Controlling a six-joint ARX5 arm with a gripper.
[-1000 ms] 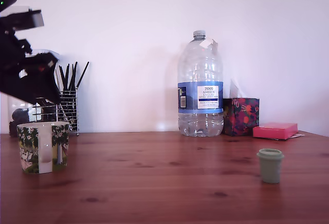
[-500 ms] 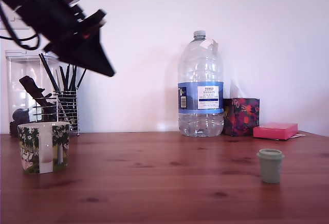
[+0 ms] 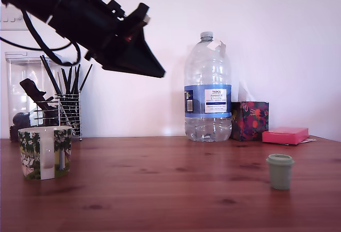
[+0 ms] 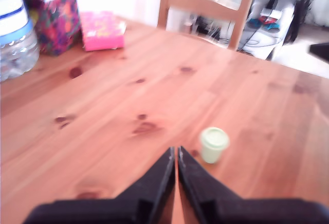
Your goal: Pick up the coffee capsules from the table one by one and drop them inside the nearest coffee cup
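Since a second ago the black arm has lifted away from above the mug and swung toward the exterior view's right, so that its black gripper (image 3: pixel 160 74) now hangs high in the air, well above the reddish-brown wooden counter (image 3: pixel 160 189) and between the mug and the bottle. The fingers (image 4: pixel 159 175) are pressed together with only a hairline gap between them and have hold of nothing. The pale sage green coffee capsule (image 3: pixel 280 171), a small tapered pod, stands on the counter at the exterior view's right, well apart from the gripper; in the wrist view, which is blurred, it (image 4: pixel 213 144) lies just beyond the fingertips. The white ceramic mug printed with green trees (image 3: pixel 45 151) stands at the exterior view's left, and whether anything lies inside it cannot be told. Behind the mug are a wire holder of black sticks (image 3: pixel 69 107) and a clear plastic canister (image 3: pixel 24 93). Along the wall stand a large clear water bottle with a blue label (image 3: pixel 207 91), a dark floral tissue box (image 3: pixel 249 120) and a flat pink box (image 3: pixel 285 134).
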